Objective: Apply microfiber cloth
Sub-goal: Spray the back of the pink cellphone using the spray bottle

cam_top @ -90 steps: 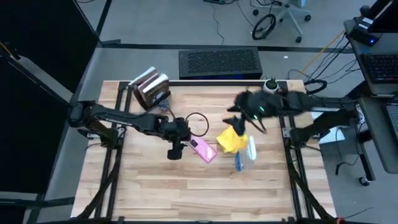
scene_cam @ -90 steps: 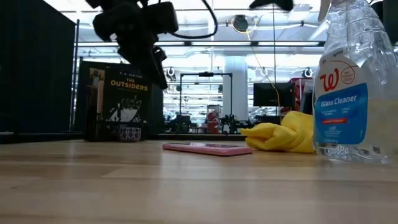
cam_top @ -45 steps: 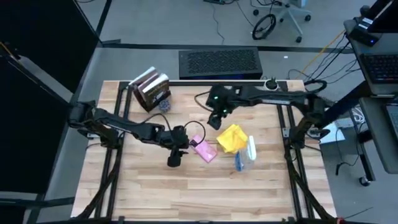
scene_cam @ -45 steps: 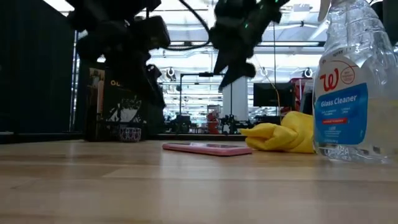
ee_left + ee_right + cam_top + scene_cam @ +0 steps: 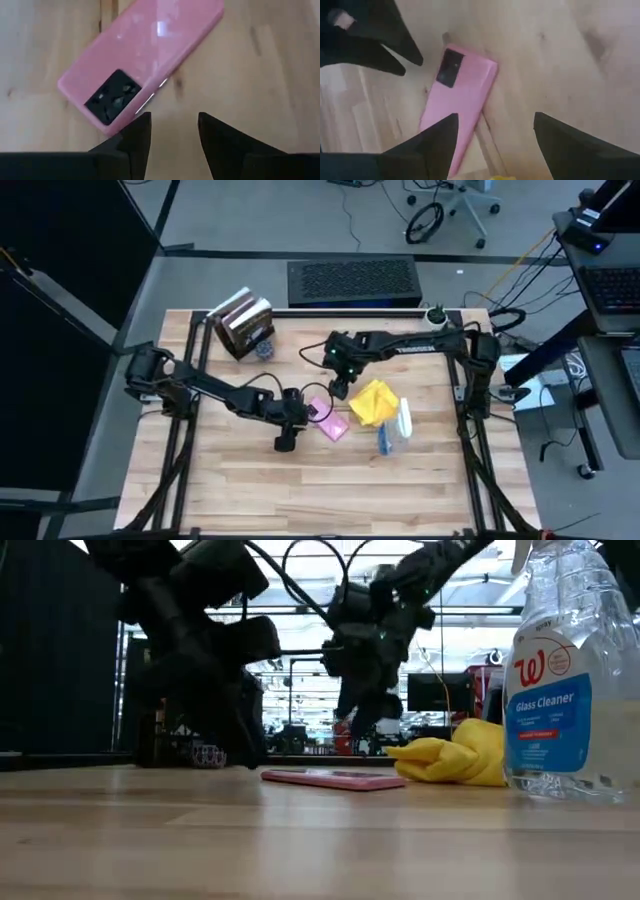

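The yellow microfiber cloth (image 5: 373, 402) lies crumpled on the wooden table, between a pink phone (image 5: 328, 421) and a spray bottle (image 5: 395, 430); the low view shows the cloth (image 5: 450, 762) too. The phone (image 5: 142, 55) lies flat with its camera side up. My right gripper (image 5: 340, 386) hangs open above the table just left of the cloth and beyond the phone (image 5: 460, 92). My left gripper (image 5: 286, 442) stands open near the phone's left end, its fingers (image 5: 141, 131) just short of the phone's corner.
The glass-cleaner bottle (image 5: 565, 680) lies beside the cloth toward the table's right. A stack of books (image 5: 243, 323) stands at the far left, with a thin cable loop (image 5: 318, 372) near the middle. Bare wood (image 5: 330, 490) stretches along the near edge.
My right gripper has swung from the table's right toward the left and come down beside the cloth and phone. My left gripper has moved toward the near edge and sunk lower by the phone. The cloth, phone and bottle have stayed where they were.
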Robot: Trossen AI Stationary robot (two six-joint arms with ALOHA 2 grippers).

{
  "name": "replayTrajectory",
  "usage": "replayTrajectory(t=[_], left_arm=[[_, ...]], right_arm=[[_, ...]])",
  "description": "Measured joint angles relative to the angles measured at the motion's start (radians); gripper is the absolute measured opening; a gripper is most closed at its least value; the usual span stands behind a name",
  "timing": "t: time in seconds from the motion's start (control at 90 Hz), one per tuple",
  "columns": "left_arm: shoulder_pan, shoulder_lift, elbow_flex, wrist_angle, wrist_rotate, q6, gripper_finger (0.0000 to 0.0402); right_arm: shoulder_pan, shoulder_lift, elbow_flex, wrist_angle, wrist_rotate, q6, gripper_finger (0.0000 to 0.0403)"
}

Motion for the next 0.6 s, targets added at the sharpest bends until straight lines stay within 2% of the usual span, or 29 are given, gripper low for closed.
replayTrajectory(t=[0.144,0.289,0.6], left_arm=[[0.004,0.002,0.0,0.055,-0.029,0.017,0.015],[0.012,0.042,0.0,0.102,-0.028,0.018,0.015],[0.017,0.142,0.004,0.234,-0.069,0.013,0.015]], right_arm=[[0.004,0.0,-0.099,0.146,-0.077,0.081,0.0242],[0.029,0.0,-0.182,0.269,-0.077,0.145,0.0242],[0.078,0.009,-0.267,0.389,-0.061,0.229,0.0242]])
